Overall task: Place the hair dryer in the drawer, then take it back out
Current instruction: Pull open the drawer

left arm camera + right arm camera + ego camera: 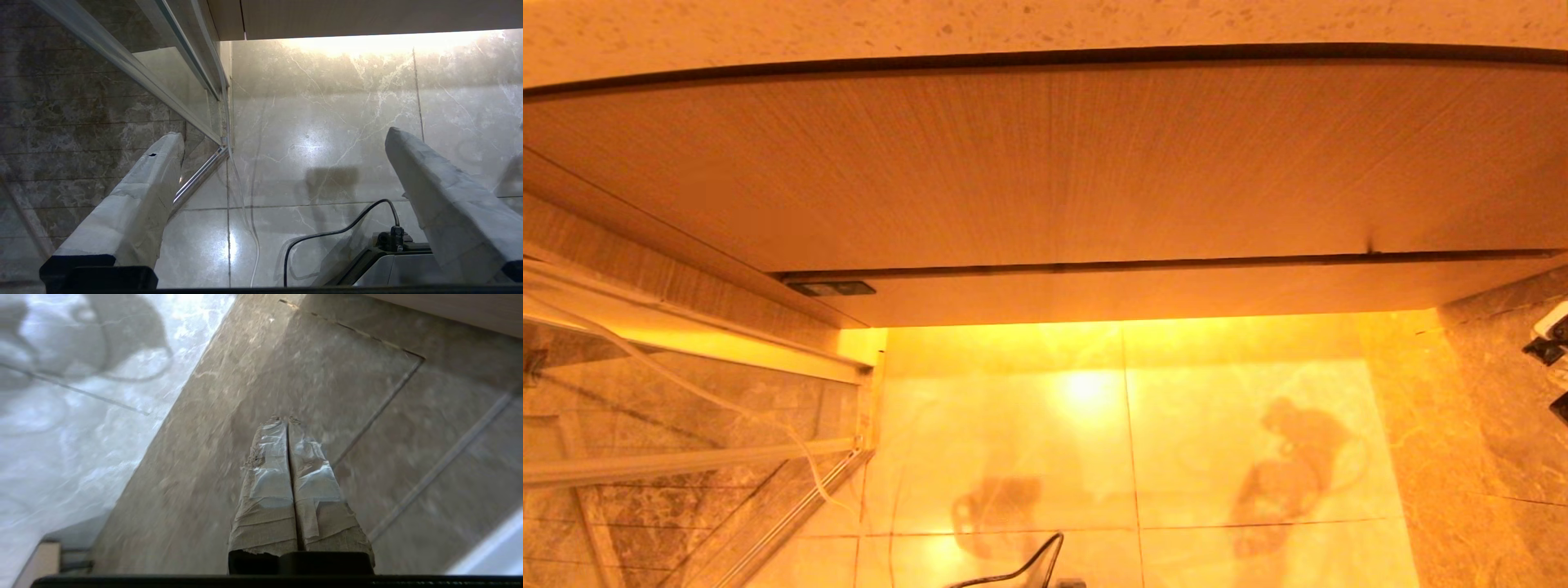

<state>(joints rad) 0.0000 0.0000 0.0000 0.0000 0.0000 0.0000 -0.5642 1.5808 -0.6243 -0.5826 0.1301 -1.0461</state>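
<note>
The hair dryer is out of view in all three views. No open drawer shows. The vanity presents only shut fronts: a large wood-grain panel (1045, 163) with a narrow plain pale band (1143, 296) under it. My left gripper (284, 134) is open, its taped fingers (147, 192) wide apart with nothing between them, hanging low over the pale marble floor (327, 122). My right gripper (287, 419) is shut on nothing, its taped fingers pressed together above a brown floor tile (245, 396). A piece of the right arm (1553, 339) shows at the head view's right edge.
A glass partition with a metal frame (686, 392) stands at the left, with a thin white cord (792, 445) hanging along it. A speckled countertop (1045, 24) overhangs the vanity. A black cable (327, 234) arches from the robot's base.
</note>
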